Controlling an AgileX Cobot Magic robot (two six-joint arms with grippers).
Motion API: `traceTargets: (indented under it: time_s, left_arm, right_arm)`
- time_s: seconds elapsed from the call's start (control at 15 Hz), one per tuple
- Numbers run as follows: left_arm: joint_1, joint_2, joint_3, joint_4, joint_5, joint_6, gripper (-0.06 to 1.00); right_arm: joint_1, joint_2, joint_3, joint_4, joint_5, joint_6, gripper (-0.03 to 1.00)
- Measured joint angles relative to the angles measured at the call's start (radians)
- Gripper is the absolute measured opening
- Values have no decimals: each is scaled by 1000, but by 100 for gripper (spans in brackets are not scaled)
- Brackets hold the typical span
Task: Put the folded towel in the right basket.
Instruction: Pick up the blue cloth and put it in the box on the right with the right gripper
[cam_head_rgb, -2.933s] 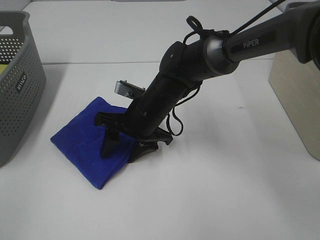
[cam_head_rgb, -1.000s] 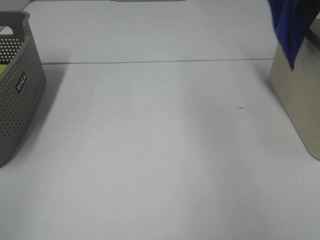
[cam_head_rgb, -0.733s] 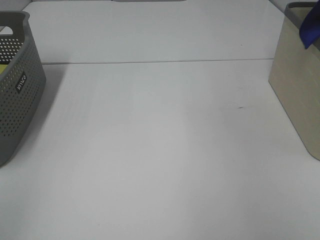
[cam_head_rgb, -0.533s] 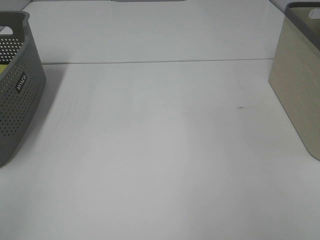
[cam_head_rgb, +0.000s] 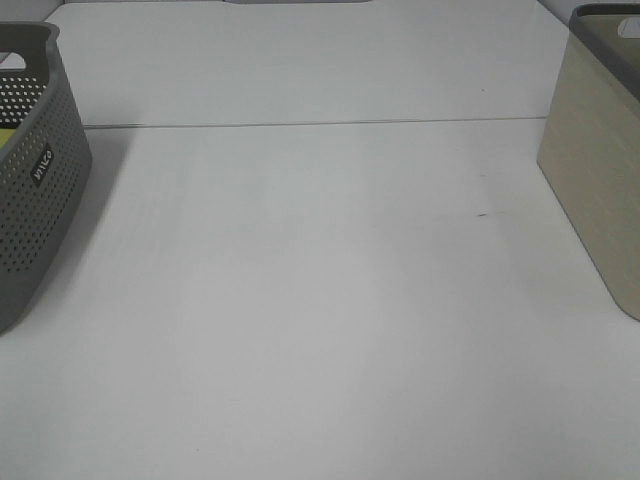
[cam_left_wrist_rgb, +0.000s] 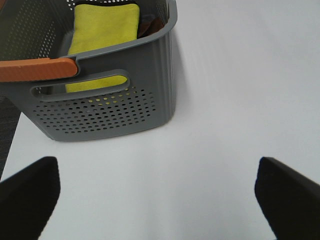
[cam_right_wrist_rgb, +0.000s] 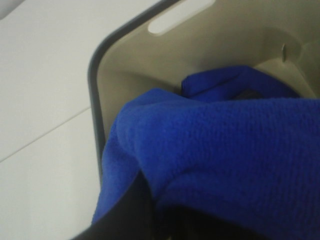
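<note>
The blue folded towel (cam_right_wrist_rgb: 225, 155) fills the right wrist view, bunched close to the camera over the inside of the beige right basket (cam_right_wrist_rgb: 220, 40). My right gripper (cam_right_wrist_rgb: 160, 222) shows only as a dark finger under the cloth and looks shut on the towel. In the exterior view the right basket (cam_head_rgb: 590, 180) stands at the right edge; the towel and both arms are out of that view. My left gripper (cam_left_wrist_rgb: 160, 200) is open and empty above the table, short of the grey basket.
A grey perforated basket (cam_head_rgb: 30, 190) stands at the table's left edge. The left wrist view shows it (cam_left_wrist_rgb: 110, 107) holding a yellow towel (cam_left_wrist_rgb: 102, 35), with something orange on its rim. A seam (cam_head_rgb: 300, 124) crosses the white table.
The right arm lifted the blue towel off the table and carried it right, out of the exterior view and over the beige basket. In the last half second the exterior view is unchanged.
</note>
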Motion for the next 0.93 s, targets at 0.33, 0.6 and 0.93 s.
traceTargets:
  time_s: [0.33,0.6,0.93]
  left_arm:
    - [0,0,0,0,0,0,99]
    - [0,0,0,0,0,0,99]
    - [0,0,0,0,0,0,99]
  right_arm:
    - [0,199,0,0,98,-4,7]
    - [0,306,0,0,228,-4,23]
    - [0,306,0,0,251,-4,94]
